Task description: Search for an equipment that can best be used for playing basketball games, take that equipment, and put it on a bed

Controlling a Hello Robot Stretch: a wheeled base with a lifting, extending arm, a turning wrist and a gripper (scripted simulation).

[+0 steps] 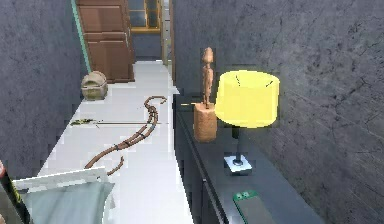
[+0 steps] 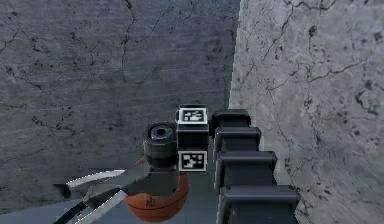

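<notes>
One orange basketball (image 2: 165, 200) rests behind the gripper (image 2: 75, 200), 6 o'clock in the arm side view, on the grey-blue surface, so not held. Finger spread: cannot tell. Forward view: yellow lamp (image 1: 247, 98) at 3 o'clock, white floor (image 1: 150, 180) at 7.

Forward view – ahead, slightly down, along white floor toward door (image 1: 105, 40); arm side view – close to grey wall (image 2: 90, 80).

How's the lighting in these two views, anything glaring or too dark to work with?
Forward view: the yellow lamp shade glows brightest; the white surface is well lit, the flanking walls dim. Arm side view: the right wall is paler than the left wall; the orange ball reads clearly against the darker one.
</notes>
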